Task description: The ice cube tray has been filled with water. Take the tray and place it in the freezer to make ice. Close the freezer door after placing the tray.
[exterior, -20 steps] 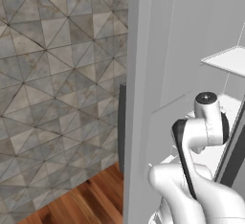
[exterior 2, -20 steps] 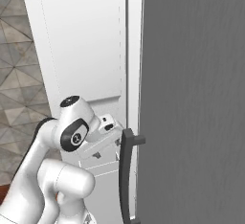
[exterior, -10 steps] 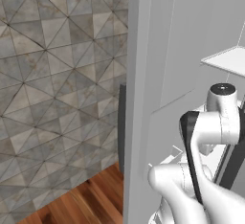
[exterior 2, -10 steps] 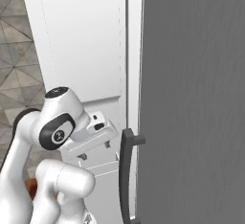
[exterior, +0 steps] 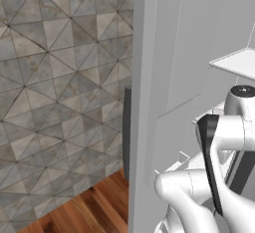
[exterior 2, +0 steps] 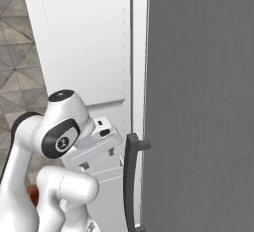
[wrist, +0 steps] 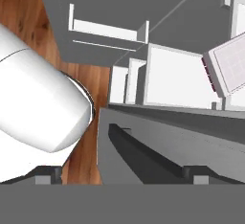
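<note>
Grey tiled wall and a wooden floor stand at the left of our freezer. We see the freezer door swung open, its dark handle facing the wall. Our ice cube tray lies tilted inside the freezer, at the right edge of a white shelf. Our gripper has its fingers wide apart and holds nothing, above the dark handle of the right door.
</note>
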Robot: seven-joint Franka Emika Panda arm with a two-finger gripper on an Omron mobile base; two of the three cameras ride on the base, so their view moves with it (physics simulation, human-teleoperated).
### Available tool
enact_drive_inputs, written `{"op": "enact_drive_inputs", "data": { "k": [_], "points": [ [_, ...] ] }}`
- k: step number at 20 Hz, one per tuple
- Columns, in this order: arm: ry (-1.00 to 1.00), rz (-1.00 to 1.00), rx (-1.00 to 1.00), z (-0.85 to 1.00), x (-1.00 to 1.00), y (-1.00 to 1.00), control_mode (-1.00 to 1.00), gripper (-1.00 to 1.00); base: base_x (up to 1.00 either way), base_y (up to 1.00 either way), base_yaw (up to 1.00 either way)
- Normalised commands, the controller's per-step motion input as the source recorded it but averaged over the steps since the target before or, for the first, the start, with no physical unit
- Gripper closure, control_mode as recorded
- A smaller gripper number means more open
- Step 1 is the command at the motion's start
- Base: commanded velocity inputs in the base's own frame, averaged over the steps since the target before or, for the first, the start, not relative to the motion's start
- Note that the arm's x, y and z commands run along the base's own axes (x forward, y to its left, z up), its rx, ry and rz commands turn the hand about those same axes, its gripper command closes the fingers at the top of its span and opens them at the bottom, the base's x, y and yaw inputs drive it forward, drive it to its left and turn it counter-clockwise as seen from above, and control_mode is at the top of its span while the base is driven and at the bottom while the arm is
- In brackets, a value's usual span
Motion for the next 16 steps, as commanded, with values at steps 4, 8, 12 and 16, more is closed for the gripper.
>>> {"op": "enact_drive_inputs", "data": {
  "k": [4,8,12,16],
  "points": [
    [0.00,0.00,0.00,-0.30,-0.14,0.00,-1.00,-1.00,0.00,0.00,0.00],
    [0.00,-0.02,0.00,-0.27,-0.13,0.04,-1.00,-1.00,0.00,0.00,0.00],
    [0.00,-0.03,0.00,-0.21,-0.23,0.07,-1.00,-1.00,0.00,0.00,0.00],
    [0.00,0.00,0.00,0.00,0.00,0.00,1.00,-1.00,-0.43,0.36,-0.07]
  ]
}}
